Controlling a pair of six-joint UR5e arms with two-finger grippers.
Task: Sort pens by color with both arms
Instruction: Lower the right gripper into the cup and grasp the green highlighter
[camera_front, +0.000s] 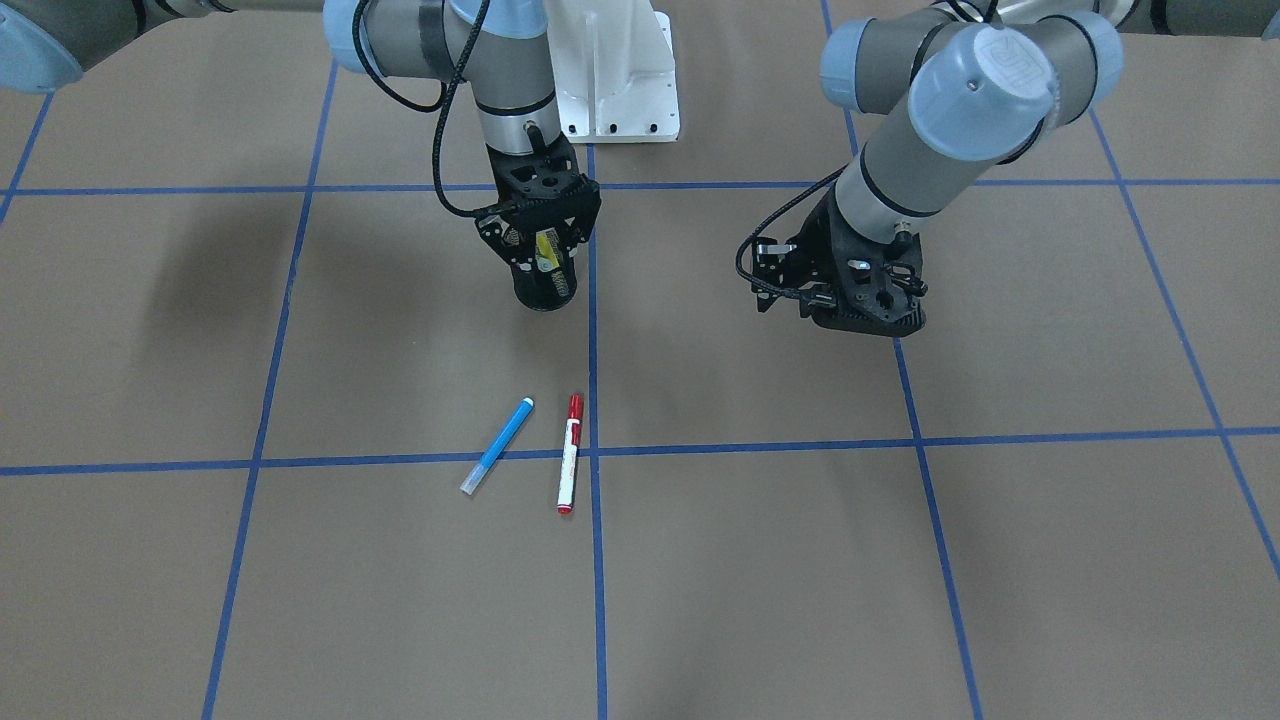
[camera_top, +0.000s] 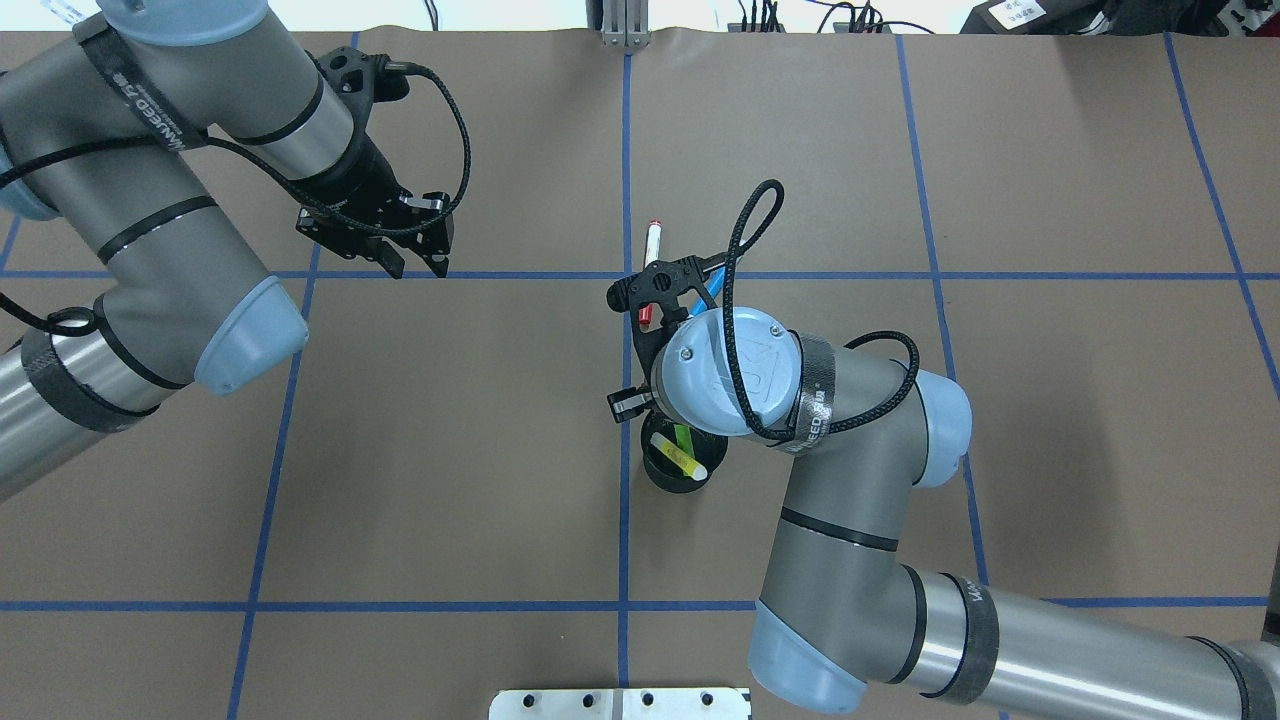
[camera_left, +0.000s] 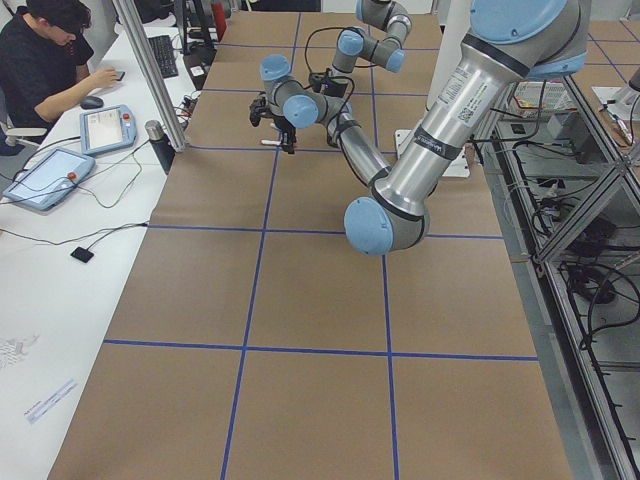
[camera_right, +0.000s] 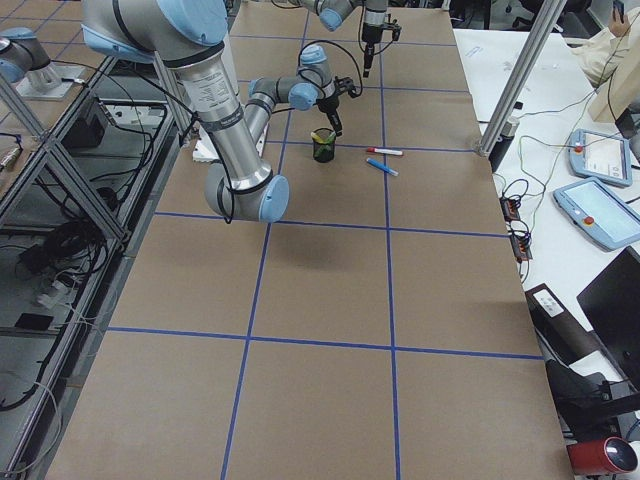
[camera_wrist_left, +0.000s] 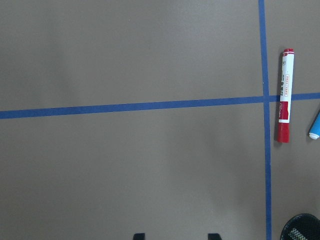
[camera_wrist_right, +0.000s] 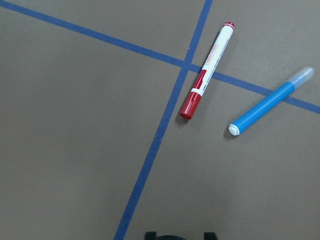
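Observation:
The blue pen (camera_front: 497, 445) and the red-capped white pen (camera_front: 569, 453) lie side by side on the brown table by a blue tape crossing. Both show in the right wrist view, red (camera_wrist_right: 206, 69) and blue (camera_wrist_right: 270, 102). The yellow pen (camera_top: 678, 455) and green pen (camera_top: 685, 437) stand in a black mesh cup (camera_top: 660, 475). My right gripper (camera_front: 540, 250) hangs just above the cup (camera_front: 545, 290); its fingertips (camera_wrist_right: 151, 235) stand apart and empty. My left gripper (camera_top: 418, 268) is open and empty over bare table, well to the left of the pens. Its view shows the red pen (camera_wrist_left: 285, 95).
The white pedestal base (camera_front: 620, 80) stands at the robot's side of the table. Blue tape lines (camera_front: 900, 440) divide the brown table into squares. An operator sits at a side desk (camera_left: 60, 60) with tablets, off the table.

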